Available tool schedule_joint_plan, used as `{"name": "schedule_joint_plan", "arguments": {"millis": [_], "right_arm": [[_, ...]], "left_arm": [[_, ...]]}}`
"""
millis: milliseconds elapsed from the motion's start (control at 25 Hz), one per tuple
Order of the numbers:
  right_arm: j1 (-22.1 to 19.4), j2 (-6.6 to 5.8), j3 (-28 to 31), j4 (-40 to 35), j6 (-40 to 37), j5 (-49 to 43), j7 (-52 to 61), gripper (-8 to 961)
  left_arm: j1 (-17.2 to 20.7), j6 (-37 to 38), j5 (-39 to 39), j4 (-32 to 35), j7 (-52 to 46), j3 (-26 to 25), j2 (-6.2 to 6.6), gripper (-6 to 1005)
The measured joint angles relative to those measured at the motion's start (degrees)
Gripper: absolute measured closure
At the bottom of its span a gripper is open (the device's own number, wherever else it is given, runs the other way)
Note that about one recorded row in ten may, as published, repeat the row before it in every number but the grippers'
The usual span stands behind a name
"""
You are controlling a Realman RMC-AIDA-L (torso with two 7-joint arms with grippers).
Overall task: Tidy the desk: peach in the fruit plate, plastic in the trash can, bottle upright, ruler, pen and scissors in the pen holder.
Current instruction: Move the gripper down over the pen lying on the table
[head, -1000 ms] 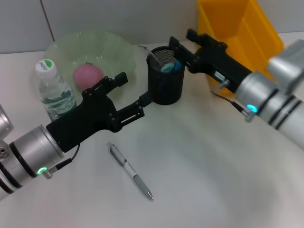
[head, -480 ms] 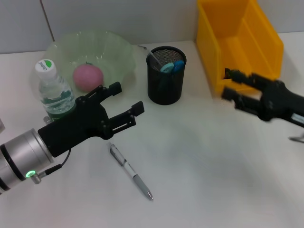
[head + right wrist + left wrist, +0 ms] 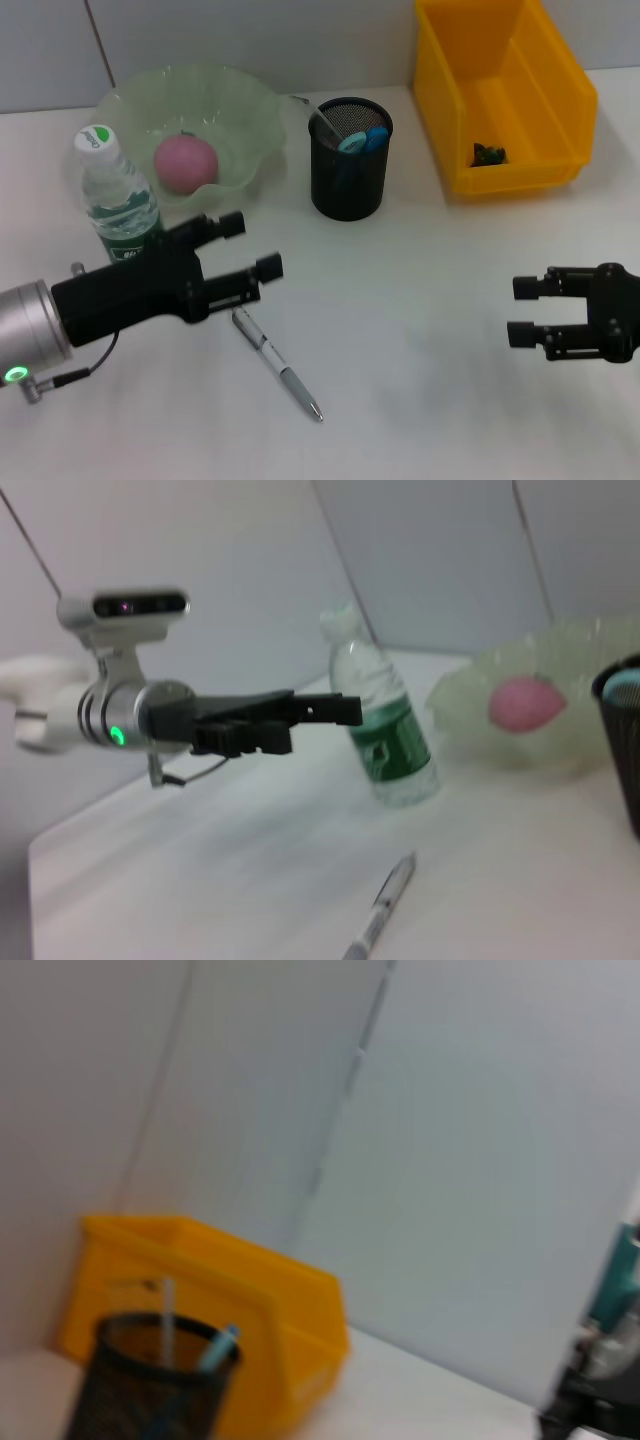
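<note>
A: Head view: where's the pen?
B: Flat on the desk, just beside the left gripper, at its 5 o'clock. Its 2 fingers are spread, holding nothing.
A: And the right gripper?
B: At 4 o'clock above the desk, fingers apart, empty.
A: The rest?
B: Peach in the plate, bottle upright, holder at 12 with blue items inside, bin at 1.

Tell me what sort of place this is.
Likely a lab desk staged as an office tidy-up: a white table against a plain wall, a mesh pen holder, a yellow bin, and a loose pen.
</note>
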Motion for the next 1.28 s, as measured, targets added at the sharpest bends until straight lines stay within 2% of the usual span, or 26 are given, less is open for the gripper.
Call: {"name": "schedule_joint_plan", "arguments": {"millis": [160, 320, 600, 680, 720, 760, 920, 1000, 1080, 1240, 1280], "right_arm": [[0.3, -0.37, -2.4, -1.1, -0.3, -0.2, 1.7, 221], [0.9, -0.65, -3.0, -1.2, 0.7, -1.0, 2.3, 221], [1.0, -0.71, -4.5, -1.1, 2.2, -1.6, 2.7, 221], [1.0, -0.71, -4.5, -1.2, 2.1, -1.6, 2.7, 221], [1.1, -0.71, -4.6, -1.2, 2.2, -1.6, 2.8, 221], [1.1, -0.71, -4.6, -1.3, 2.2, -1.6, 2.9, 221], [1.6, -0.71, -4.6, -1.3, 2.4, -1.6, 4.3, 222], [1.9, -0.78, -4.6, -1.7, 2.4, -1.7, 6.3, 222], [1.9, -0.83, -4.6, -1.9, 2.4, -1.7, 6.9, 222], [2.2, -1.06, -4.5, -2.1, 2.9, -1.7, 9.4, 222], [2.3, -1.11, -4.5, -2.1, 3.0, -1.7, 10.2, 222]], "left_arm": [[-0.5, 4.1, 9.8, 1.4, -7.4, -3.4, 0.70, 203], [-0.6, 5.4, 18.9, 5.8, -14.1, -6.0, 0.47, 205], [-1.3, 4.6, 39.2, 21.5, -23.7, -13.6, -1.89, 209], [-3.1, 5.3, 50.1, 29.2, -29.2, -16.8, -3.34, 211], [-3.6, 5.5, 52.3, 30.9, -30.2, -17.3, -3.65, 211], [-4.7, 6.2, 57.8, 34.9, -32.1, -18.1, -4.30, 212], [-8.4, 8.3, 69.0, 43.1, -32.1, -18.1, -5.98, 214], [-11.3, 9.2, 73.6, 45.4, -30.7, -16.9, -6.32, 216], [-14.7, 9.6, 77.8, 46.2, -28.7, -14.7, -6.24, 217], [-20.1, 9.7, 80.0, 45.7, -24.1, -9.2, -4.93, 219], [-21.3, 9.9, 81.2, 45.7, -21.7, -8.4, -5.05, 220]]}}
